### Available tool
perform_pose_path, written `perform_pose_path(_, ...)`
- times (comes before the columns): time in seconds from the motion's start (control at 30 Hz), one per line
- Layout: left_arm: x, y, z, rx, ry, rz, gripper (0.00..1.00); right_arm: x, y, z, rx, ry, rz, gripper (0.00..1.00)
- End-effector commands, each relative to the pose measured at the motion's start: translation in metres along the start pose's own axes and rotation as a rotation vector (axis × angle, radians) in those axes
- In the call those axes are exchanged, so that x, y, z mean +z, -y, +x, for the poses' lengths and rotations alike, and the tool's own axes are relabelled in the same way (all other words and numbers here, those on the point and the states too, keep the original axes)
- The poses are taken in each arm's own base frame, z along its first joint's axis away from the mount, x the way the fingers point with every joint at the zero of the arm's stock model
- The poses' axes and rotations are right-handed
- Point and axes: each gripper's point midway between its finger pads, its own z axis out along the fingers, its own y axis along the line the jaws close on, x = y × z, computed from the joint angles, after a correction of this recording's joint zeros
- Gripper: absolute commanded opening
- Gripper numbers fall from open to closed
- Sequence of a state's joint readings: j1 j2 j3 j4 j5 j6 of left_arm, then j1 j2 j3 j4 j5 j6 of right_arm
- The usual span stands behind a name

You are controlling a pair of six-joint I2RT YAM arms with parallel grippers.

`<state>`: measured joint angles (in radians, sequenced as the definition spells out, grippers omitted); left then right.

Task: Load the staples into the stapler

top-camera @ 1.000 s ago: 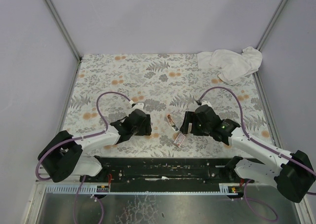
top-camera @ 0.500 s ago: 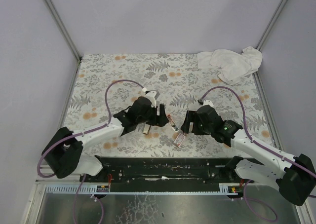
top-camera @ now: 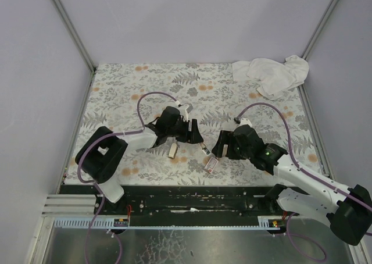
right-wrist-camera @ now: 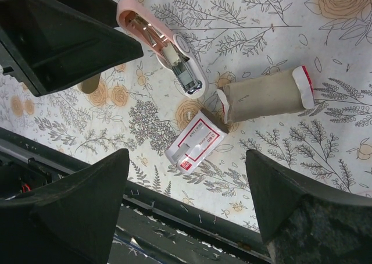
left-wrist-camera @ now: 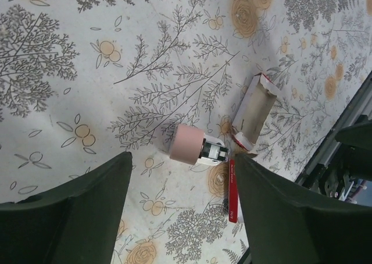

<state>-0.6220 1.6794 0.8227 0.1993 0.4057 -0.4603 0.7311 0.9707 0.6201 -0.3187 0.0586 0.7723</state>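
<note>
The left gripper (top-camera: 192,130) hangs low over the middle of the table (top-camera: 128,84). Its fingers (left-wrist-camera: 64,217) stand wide apart and hold nothing. The right gripper (top-camera: 218,147) faces it from the other side. Its fingers (right-wrist-camera: 314,211) are also spread wide and empty.

The stapler (right-wrist-camera: 168,49) lies on the table between the two grippers, touching neither. It is pink, and its inner metal parts face up in the right wrist view.

The staple packaging is out in two pieces. The box (right-wrist-camera: 195,145), white with red markings, sits just on the near side of the stapler, toward the black rail (right-wrist-camera: 174,217) at the table's near edge. In the right wrist view it shows in the gap between the right fingers. The tan tray (right-wrist-camera: 264,95) lies just beside the box, and the end flap on that side is close to a box corner. Whether they touch cannot be told, nor whether any staples lie in the tray.

A small tan piece (top-camera: 172,152) rests on the table beside the left arm's wrist; what it is cannot be told. A crumpled white cloth (top-camera: 273,75) lies in the far right corner, well apart from everything else.
</note>
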Motion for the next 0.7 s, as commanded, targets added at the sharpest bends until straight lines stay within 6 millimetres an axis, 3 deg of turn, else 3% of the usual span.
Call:
perform_pose_path(0.0, 0.004, 0.024, -0.025, 0.053, 0.059, 0.126, 0.65, 0.0, -0.009, -0.003, 0.027, 0.018, -0.049, 0.87)
perform_pose_path(0.47, 0.014, 0.014, -0.02, 0.123, 0.003, 0.111, 0.24, 0.004, -0.009, -0.003, 0.024, 0.009, -0.045, 0.87)
perform_pose_path(0.67, 0.003, 0.01, -0.024, 0.172, 0.065, 0.054, 0.16, 0.009, -0.004, -0.001, 0.019, 0.011, -0.023, 0.87)
